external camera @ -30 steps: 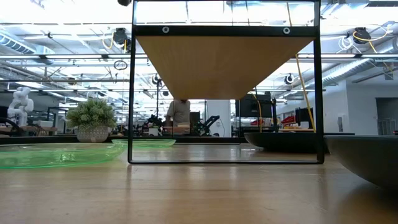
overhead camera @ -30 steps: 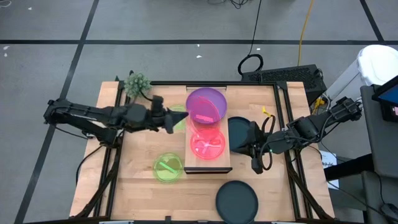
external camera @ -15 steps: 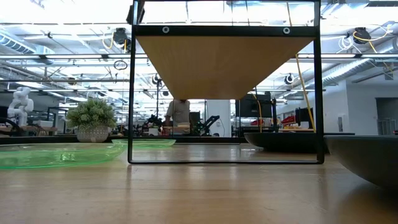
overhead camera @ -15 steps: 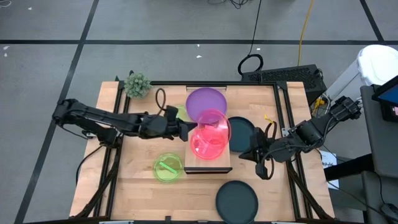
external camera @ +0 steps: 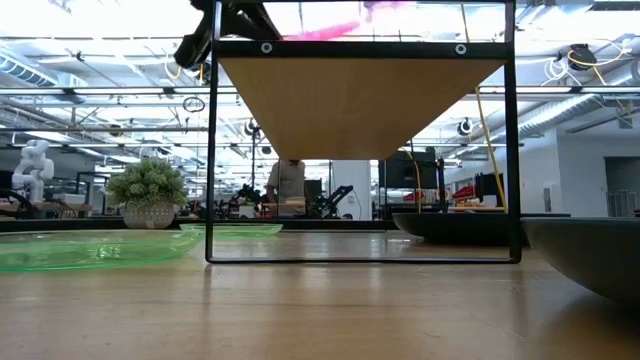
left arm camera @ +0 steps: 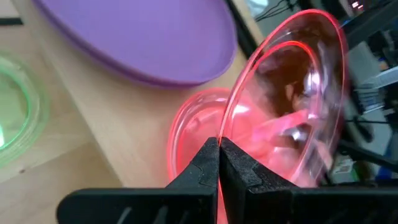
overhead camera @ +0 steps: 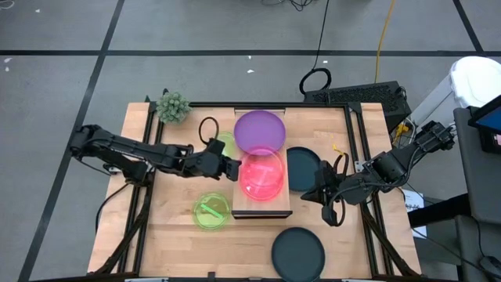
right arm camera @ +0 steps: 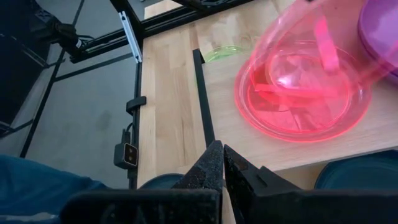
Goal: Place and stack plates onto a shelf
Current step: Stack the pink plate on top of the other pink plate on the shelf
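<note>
Left gripper (left arm camera: 219, 149) has its jaws clamped on a tilted pink plate (left arm camera: 292, 93) over another pink plate (overhead camera: 262, 184) on the shelf (overhead camera: 262, 205). Right gripper (right arm camera: 221, 155) is closed, empty, beside the shelf.

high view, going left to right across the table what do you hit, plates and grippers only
green plate → left gripper, shut on the tilted pink plate over the shelf → purple plate and lower pink plate on the shelf → dark teal plate → right gripper, shut and empty
</note>
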Robot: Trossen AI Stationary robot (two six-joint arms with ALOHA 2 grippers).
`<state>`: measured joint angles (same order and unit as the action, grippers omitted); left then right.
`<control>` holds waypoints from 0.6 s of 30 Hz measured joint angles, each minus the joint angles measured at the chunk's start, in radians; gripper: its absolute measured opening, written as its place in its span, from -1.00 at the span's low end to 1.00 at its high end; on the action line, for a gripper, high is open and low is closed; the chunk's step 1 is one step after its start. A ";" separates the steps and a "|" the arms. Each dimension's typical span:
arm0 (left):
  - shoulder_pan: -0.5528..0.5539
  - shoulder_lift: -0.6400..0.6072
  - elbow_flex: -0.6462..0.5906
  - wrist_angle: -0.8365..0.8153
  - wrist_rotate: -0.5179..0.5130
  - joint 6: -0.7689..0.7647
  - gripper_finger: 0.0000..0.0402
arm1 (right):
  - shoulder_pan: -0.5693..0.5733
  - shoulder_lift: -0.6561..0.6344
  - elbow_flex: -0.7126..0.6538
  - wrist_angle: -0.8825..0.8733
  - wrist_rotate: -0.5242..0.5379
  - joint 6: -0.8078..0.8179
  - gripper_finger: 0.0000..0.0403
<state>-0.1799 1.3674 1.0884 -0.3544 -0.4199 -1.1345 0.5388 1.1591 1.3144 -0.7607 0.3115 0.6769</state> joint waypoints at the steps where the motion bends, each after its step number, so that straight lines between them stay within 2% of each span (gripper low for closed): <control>1: 0.000 0.004 0.000 -0.009 0.002 -0.004 -0.99 | 0.000 0.000 0.000 0.000 0.000 0.000 -1.00; 8: -0.015 0.029 -0.002 -0.025 0.054 -0.055 -0.99 | 0.000 0.000 0.000 0.000 0.001 -0.006 -1.00; 18: -0.046 0.069 -0.001 -0.026 0.063 -0.100 -0.99 | 0.000 0.000 0.000 0.000 0.001 -0.007 -1.00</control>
<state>-0.2260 1.4361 1.0878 -0.3808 -0.3565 -1.2344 0.5388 1.1591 1.3144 -0.7605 0.3122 0.6697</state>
